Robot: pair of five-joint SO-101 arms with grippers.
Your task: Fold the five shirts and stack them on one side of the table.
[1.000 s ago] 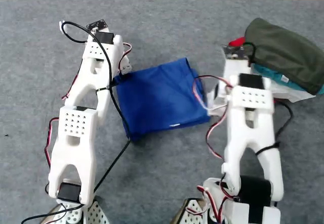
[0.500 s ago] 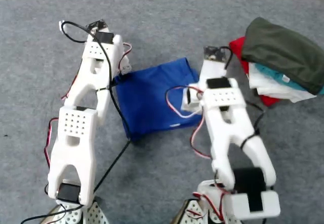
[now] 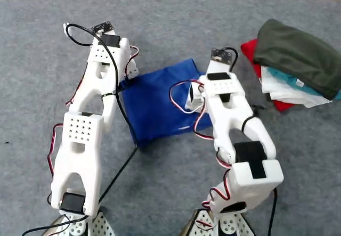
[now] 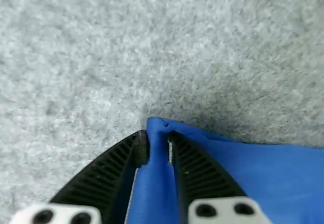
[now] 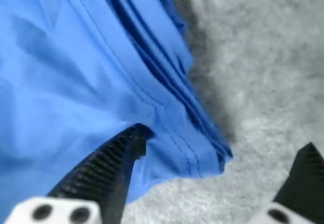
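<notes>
From above, the folded blue shirt lies mid-counter on the grey felt. The left claw sits at the shirt's left corner. The right arm stretches over the shirt's right side. Well apart, at the counter's right edge, a stack of folded shirts rests with a dark green one on top and teal, white and red below.

In the left wrist view, the left claw is clamped on a raised corner of the blue shirt, with cloth pinched between both ribbed fingers.

In the right wrist view, the right claw stands wide apart. One finger rests over the blue cloth, the other over bare felt just past the shirt's layered edge.
</notes>
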